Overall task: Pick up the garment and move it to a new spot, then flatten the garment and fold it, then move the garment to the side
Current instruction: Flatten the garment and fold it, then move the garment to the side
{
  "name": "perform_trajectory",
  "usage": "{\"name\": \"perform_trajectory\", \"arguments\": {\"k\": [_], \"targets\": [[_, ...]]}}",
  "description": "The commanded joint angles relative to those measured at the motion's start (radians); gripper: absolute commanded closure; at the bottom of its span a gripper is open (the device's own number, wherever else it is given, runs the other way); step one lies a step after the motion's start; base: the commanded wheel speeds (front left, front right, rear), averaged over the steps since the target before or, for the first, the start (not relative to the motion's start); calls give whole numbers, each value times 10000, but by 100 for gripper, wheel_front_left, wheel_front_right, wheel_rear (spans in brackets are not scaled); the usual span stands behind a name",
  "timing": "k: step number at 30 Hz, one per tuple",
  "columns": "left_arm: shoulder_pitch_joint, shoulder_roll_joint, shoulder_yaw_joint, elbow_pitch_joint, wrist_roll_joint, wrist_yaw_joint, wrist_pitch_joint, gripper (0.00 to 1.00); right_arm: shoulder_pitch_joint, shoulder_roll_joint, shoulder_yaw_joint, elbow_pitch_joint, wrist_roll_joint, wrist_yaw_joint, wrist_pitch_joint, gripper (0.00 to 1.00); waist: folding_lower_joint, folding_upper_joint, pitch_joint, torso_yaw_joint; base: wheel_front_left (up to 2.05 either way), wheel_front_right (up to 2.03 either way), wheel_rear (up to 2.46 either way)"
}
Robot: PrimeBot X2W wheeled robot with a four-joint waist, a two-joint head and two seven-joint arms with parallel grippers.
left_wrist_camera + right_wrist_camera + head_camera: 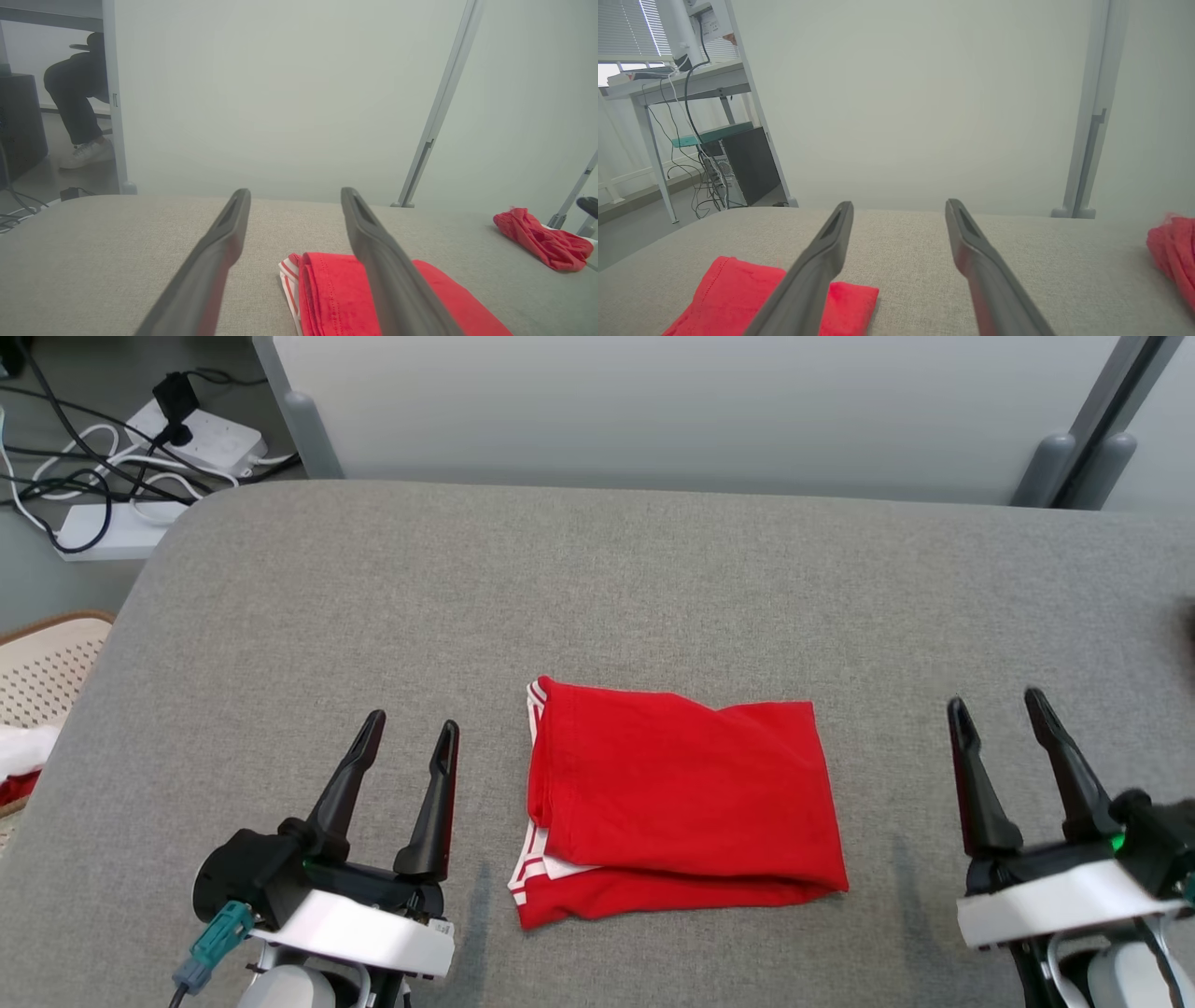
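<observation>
Flanking the folded garment [677,798], left pincer [413,721] and right pincer [995,700] gape (edges untouched).

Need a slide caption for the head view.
Folded red garment lies on grey table between open left pincer and open right pincer, neither touching it.

Wrist views: garment cut by bottom edge; crumpled red cloth [1174,254] by right edge.

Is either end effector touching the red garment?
No: the left end effector and right end effector flank the folded red garment, both clear of it.
</observation>
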Motion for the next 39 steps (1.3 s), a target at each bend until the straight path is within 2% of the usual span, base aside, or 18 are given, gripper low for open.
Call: {"name": "perform_trajectory", "arguments": {"k": [1,8,15,33,39], "targets": [[-238,97,281,-214,80,-71,-103,0,93,37,70,-341,-109,16,-130,0,-1,-1,-103,-29,0,0,0],[180,165,252,26,86,-71,-103,0,1314,348,-134,-437,35,16,-130,0,-1,-1,-623,-114,0,0,0],[506,221,225,148,186,-71,-103,0,1963,420,85,-402,231,16,-131,0,-1,-1,-1012,-140,0,0,0],[614,241,69,232,191,-71,-103,0,2091,361,-4,-223,652,16,-131,0,-1,-1,-1199,177,0,0,0],[572,304,-59,294,157,-71,-103,0,1841,216,429,399,1304,16,-131,0,-1,-1,-1240,358,0,0,0]]}}
